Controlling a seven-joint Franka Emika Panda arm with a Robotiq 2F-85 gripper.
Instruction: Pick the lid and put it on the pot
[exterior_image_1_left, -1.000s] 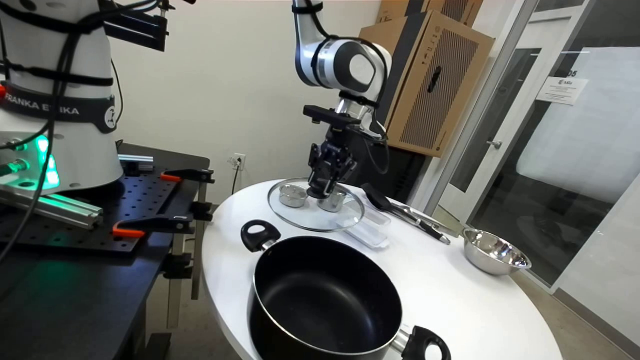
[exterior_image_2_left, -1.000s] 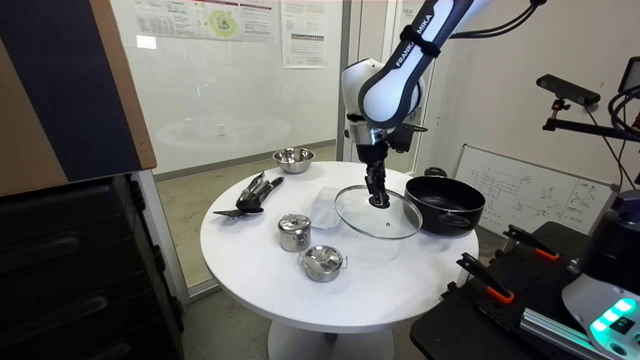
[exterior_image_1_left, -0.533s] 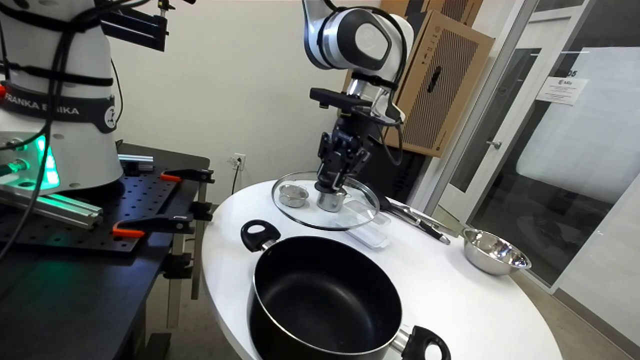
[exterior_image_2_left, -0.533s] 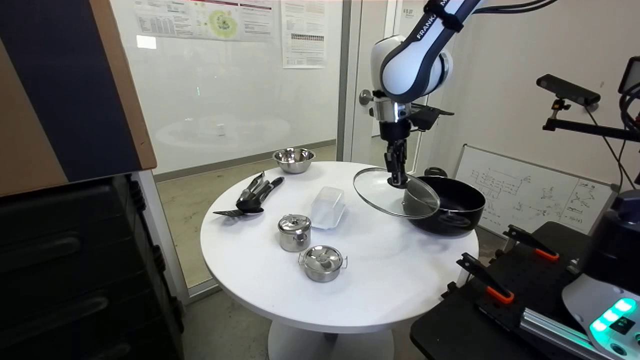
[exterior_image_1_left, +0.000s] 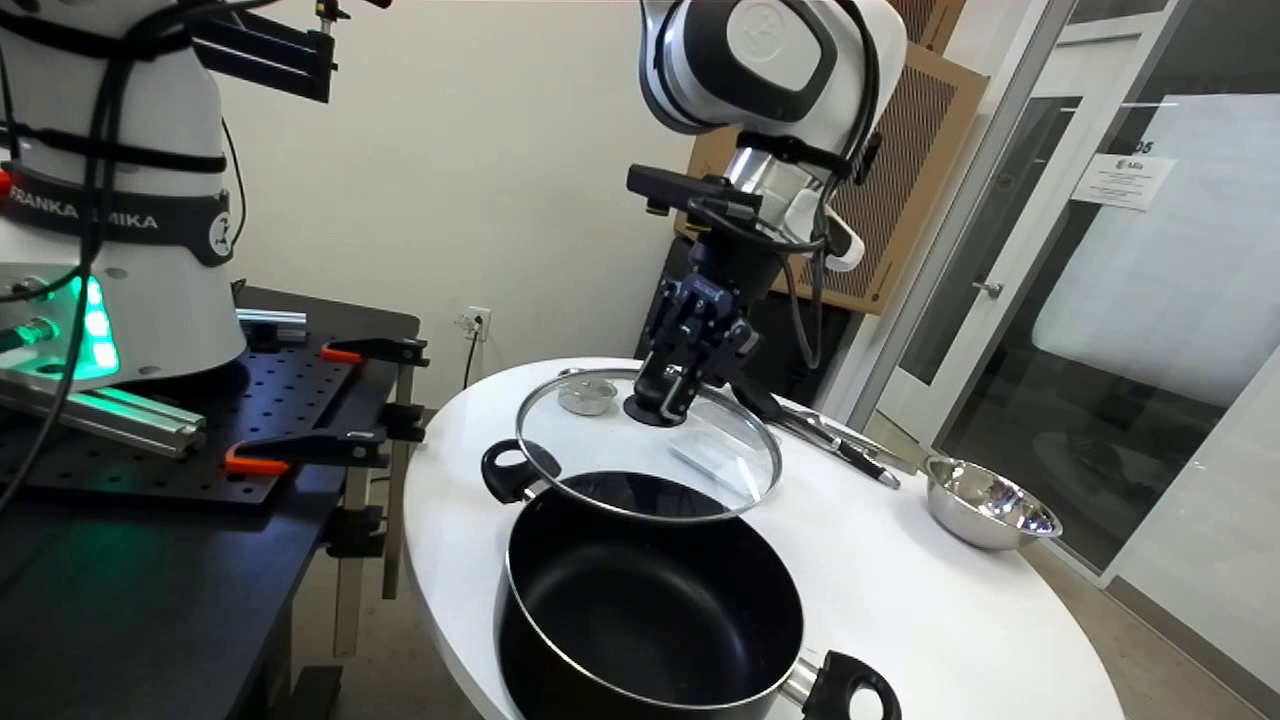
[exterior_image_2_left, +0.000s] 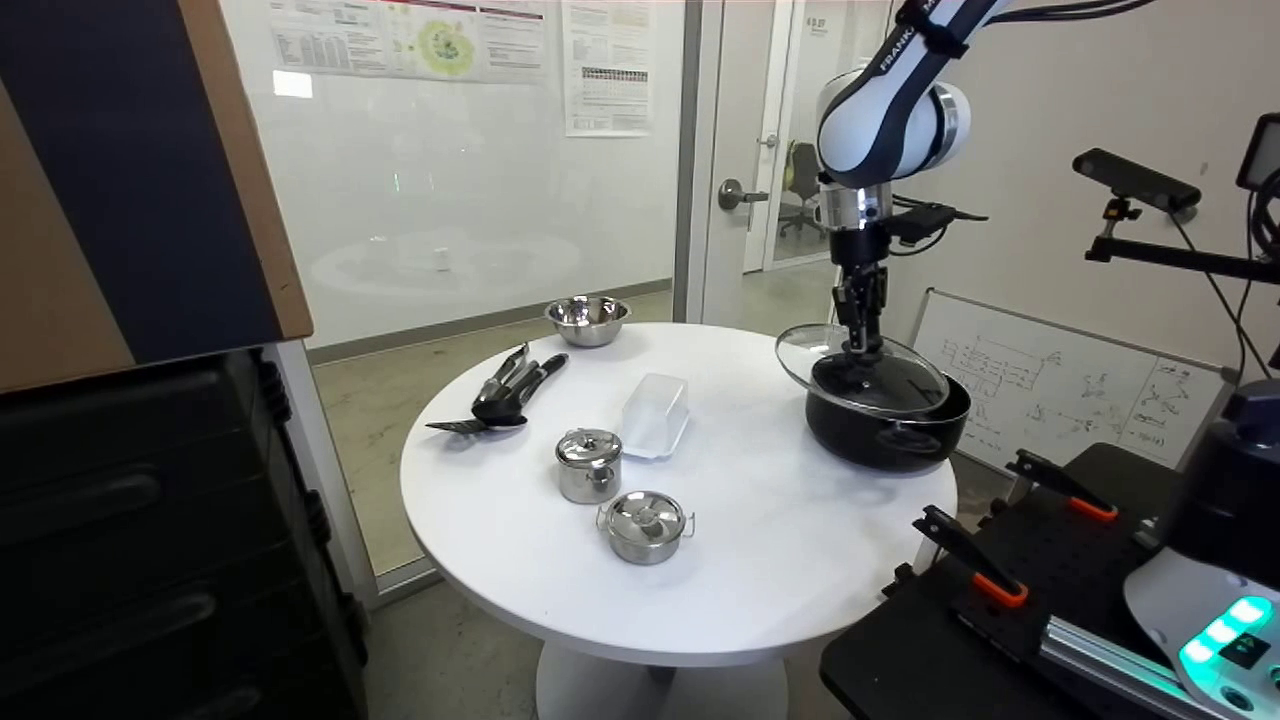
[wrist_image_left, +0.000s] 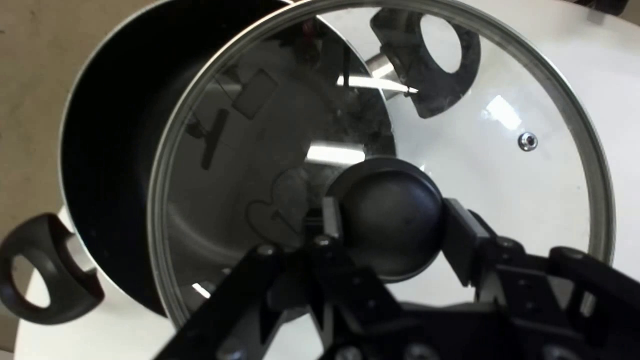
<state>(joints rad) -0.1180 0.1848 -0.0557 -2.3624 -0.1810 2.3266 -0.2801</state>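
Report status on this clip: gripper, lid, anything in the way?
Gripper shut on the knob. Lid held off-centre, only partly over the pot, not yet seated. No obstacle seen between them.

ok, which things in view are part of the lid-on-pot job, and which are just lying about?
Job:
gripper
glass lid, held in it, not yet seated
black pot

Lying about:
steel bowl
kitchen utensils
taller lidded steel pot
shorter lidded steel pot
clear plastic container
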